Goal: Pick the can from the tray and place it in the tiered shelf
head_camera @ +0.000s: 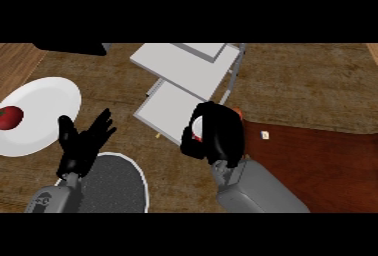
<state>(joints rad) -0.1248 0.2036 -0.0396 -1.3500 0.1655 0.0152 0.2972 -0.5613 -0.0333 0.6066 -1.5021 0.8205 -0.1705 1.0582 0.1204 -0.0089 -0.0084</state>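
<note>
Lowest in view: two grey forearms rising from the bottom edge. Left hand (83,141) open, fingers spread and pointing up, resting over the seam between a dark speckled round mat with a white rim (118,185) and a white plate (40,112); holding nothing. On that plate, at its left edge, a red tomato-like fruit (9,117), partly cut off by the frame. Right hand (215,132) curled round the can (196,129), of which only a sliver of white and red shows between thumb and fingers; rest of the can hidden by the hand. Hand and can positioned at the lower right edge of the tiered shelf (181,90), a white stepped unit running diagonally toward the top of the view, with a thin grey post on its right side. Cannot tell whether the can touches the lowest tier or hangs just above it. Right of the hand, a reddish-brown tray (317,160) spreading to the right edge, with a small pale object (265,135) on its upper part. Open wooden counter (310,85) above the tray and right of the shelf; narrower bare strip between plate and shelf.
</note>
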